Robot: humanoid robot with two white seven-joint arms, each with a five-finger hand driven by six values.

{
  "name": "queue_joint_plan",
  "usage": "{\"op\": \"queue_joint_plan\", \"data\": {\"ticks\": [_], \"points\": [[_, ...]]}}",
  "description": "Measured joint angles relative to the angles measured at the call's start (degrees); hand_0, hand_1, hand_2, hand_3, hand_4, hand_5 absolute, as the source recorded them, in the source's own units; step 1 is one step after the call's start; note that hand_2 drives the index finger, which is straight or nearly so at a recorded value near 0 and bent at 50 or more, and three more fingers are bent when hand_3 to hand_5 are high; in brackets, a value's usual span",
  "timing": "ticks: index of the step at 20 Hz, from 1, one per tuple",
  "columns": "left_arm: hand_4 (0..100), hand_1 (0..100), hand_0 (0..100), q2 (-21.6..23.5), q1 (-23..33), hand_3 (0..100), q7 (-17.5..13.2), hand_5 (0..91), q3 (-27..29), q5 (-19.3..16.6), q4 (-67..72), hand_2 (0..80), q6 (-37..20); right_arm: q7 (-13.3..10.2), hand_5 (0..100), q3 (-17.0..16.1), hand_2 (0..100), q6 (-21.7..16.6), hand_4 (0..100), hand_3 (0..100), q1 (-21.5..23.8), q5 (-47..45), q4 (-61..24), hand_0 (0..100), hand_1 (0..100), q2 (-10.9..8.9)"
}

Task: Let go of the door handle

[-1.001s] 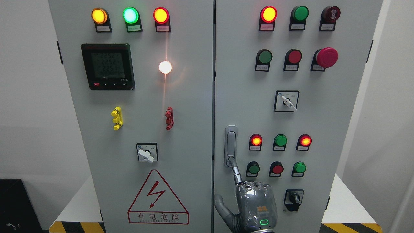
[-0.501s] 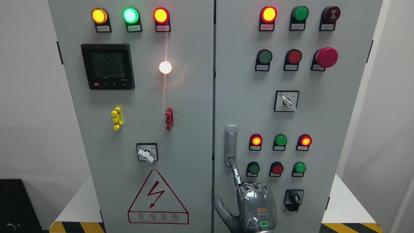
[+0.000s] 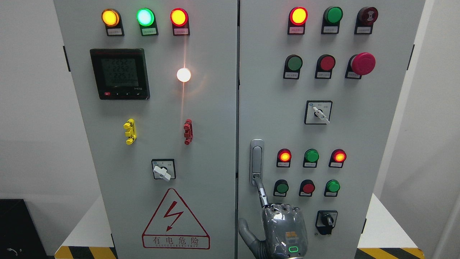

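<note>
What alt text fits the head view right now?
A robot hand points one extended finger at the bottom end of the silver door handle on a grey electrical cabinet's right door, among lit indicator lamps.

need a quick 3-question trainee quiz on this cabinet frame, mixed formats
1. True or false: the right hand has its whole fist wrapped around the door handle.
2. Which door carries the handle? A) left door B) right door C) neither
3. Fill in: the hand's one extended finger touches the handle's ____ end.

Key: 1 false; 2 B; 3 lower.
</note>
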Motion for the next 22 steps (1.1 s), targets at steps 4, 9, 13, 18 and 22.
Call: {"op": "queue_joint_plan", "data": {"ticks": [4, 9, 13, 18, 22], "points": [[0, 56, 12, 0.00, 0.00, 0, 0.00, 0.0, 0.00, 0.00, 0.00, 0.0, 0.00, 0.00, 100, 0.04, 1, 0.02, 100, 100, 0.05, 0.00, 0.06, 37, 32, 0.00], [0, 56, 12, 0.00, 0.00, 0, 0.00, 0.0, 0.00, 0.00, 0.00, 0.0, 0.00, 0.00, 100, 0.07, 2, 0.02, 100, 100, 0.06, 0.00, 0.31, 37, 32, 0.00], [0, 56, 12, 0.02, 0.00, 0, 0.00, 0.0, 0.00, 0.00, 0.00, 0.0, 0.00, -0.02, 100, 0.08, 2, -0.05, 100, 100, 0.09, 0.00, 0.61, 37, 32, 0.00], [0, 56, 12, 0.02, 0.00, 0, 0.00, 0.0, 0.00, 0.00, 0.00, 0.0, 0.00, 0.00, 100, 0.07, 2, -0.16, 100, 100, 0.22, -0.01, 1.06, 37, 32, -0.01], [0, 56, 12, 0.02, 0.00, 0, 0.00, 0.0, 0.00, 0.00, 0.00, 0.0, 0.00, 0.00, 100, 0.06, 2, -0.16, 100, 100, 0.25, -0.01, 1.12, 37, 32, -0.03]]}}
